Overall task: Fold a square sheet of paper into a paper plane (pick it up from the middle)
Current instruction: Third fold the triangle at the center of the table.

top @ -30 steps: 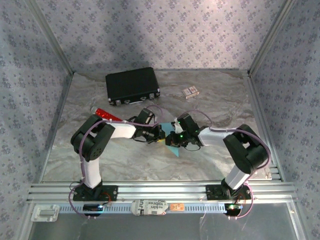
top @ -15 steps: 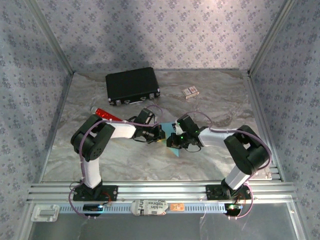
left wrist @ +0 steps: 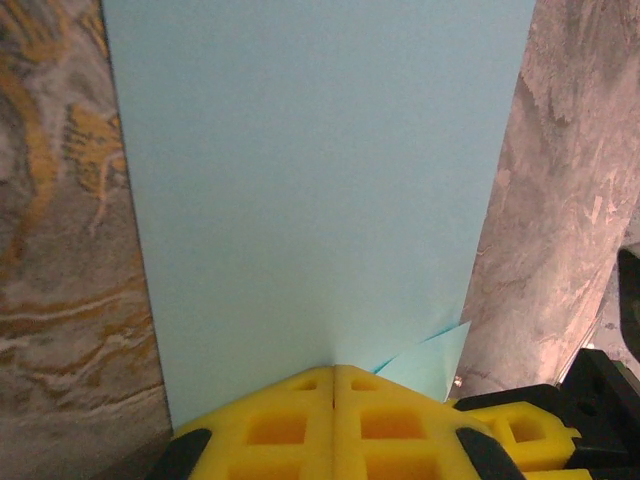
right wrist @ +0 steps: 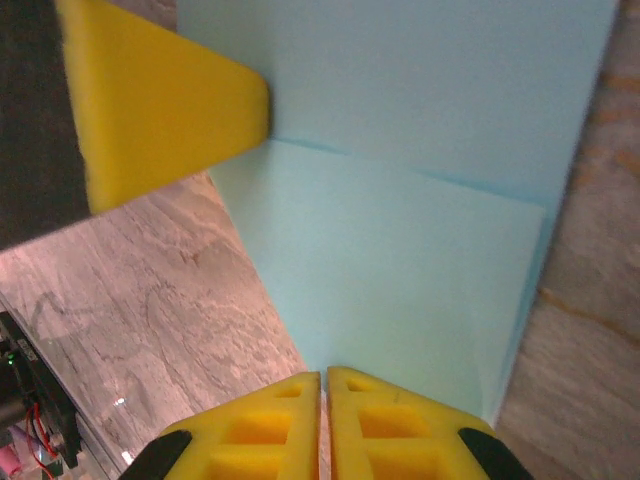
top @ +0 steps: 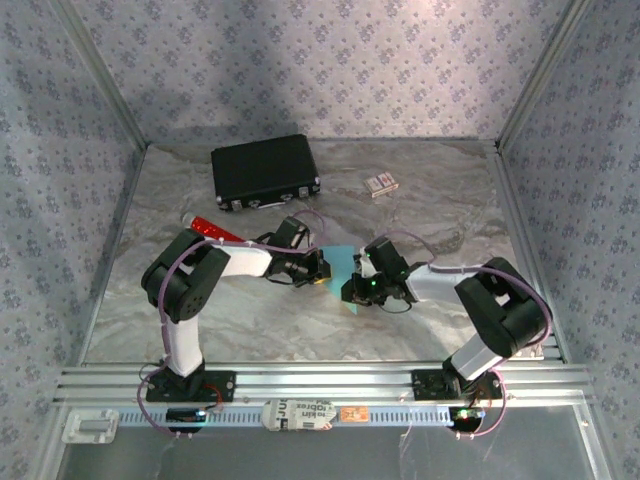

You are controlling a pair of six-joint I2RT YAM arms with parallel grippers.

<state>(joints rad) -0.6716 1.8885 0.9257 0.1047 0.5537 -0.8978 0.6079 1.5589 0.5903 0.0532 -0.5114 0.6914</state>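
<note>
Fingers of my left gripper (left wrist: 333, 375) pressed together, yellow pads meeting along one seam, clamped on the near edge of the square sheet of paper (left wrist: 320, 180). The sheet runs away from the pads as a flat, light cyan panel. A small corner of a second layer peeks out just to the right of my pads. My right gripper's pad (left wrist: 512, 436) sits at the lower right of that view, close beside the sheet.

Right gripper (right wrist: 323, 380) slightly open, pads not quite together, at the sheet's near edge. From this wrist two layers show: a nearer panel ending in a straight edge, and a wider one beyond it. The left gripper's yellow finger (right wrist: 170, 110) touches the sheet at that edge, upper left.

Top view: both grippers meet at mid-table, left (top: 322, 270) and right (top: 352, 291) just beside each other, the sheet (top: 341, 262) between them, with a point of it reaching towards the near side. Whether the sheet rests on the table (top: 440, 200) or is lifted off it, I cannot tell.

Further out: red tube (top: 212, 228) near my left elbow, black case (top: 265, 172) at the far left, card box (top: 380, 184) at the far right, all well apart from the sheet
</note>
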